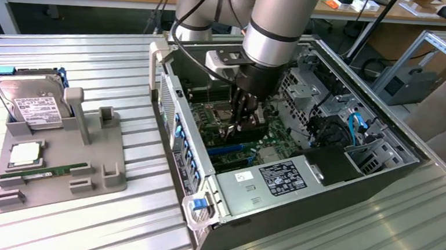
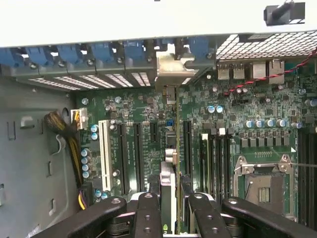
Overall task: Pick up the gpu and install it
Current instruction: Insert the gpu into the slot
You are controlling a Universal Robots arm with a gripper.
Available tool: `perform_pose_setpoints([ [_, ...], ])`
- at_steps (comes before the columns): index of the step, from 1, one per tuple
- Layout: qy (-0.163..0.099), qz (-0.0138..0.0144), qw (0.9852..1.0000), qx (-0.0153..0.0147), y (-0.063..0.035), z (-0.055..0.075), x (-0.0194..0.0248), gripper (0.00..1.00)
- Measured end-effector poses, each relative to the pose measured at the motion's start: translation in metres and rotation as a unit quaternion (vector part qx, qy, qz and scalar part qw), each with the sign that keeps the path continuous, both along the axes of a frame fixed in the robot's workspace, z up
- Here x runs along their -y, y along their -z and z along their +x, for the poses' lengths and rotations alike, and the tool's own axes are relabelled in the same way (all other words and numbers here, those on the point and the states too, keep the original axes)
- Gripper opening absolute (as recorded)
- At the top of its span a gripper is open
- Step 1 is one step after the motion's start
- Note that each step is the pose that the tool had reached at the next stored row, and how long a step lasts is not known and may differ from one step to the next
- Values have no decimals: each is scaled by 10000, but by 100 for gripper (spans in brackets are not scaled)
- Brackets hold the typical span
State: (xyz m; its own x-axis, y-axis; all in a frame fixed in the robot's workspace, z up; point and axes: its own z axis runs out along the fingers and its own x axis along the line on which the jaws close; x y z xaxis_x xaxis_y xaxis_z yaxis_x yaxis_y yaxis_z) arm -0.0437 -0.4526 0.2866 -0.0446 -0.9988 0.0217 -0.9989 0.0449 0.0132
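Observation:
My gripper (image 1: pixel 238 125) reaches down into the open computer case (image 1: pixel 179 108), just above the green motherboard (image 1: pixel 272 148). It is shut on the gpu (image 1: pixel 247 134), a thin dark card held on edge. In the wrist view the gpu (image 2: pixel 169 181) runs edge-on between my black fingers (image 2: pixel 147 213), and the gripper (image 2: pixel 171 201) clamps its near end. The card's silver bracket (image 2: pixel 171 67) sits at the case's rear wall, among the blue slot latches (image 2: pixel 104 52). The card lines up along a black expansion slot (image 2: pixel 187 144). Whether its edge is seated in a slot cannot be told.
A grey holder tray (image 1: pixel 87 180) lies on the exterior view's left, carrying a silver hard drive (image 1: pixel 34 105) and a green memory stick (image 1: pixel 45 173). Inside the case are a power supply (image 1: pixel 282 178), a drive cage (image 1: pixel 310 98), a white slot (image 2: pixel 105 153) and a CPU socket (image 2: pixel 262 186).

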Motion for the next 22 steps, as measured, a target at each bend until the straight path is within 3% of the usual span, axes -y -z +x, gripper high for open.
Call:
perform_pose_setpoints([
  [4,15,-1,10000,2,56,-163,-1,27],
  [14,17,-3,10000,-1,119,-168,20,27],
  [22,18,0,10000,10,75,-163,22,27],
])
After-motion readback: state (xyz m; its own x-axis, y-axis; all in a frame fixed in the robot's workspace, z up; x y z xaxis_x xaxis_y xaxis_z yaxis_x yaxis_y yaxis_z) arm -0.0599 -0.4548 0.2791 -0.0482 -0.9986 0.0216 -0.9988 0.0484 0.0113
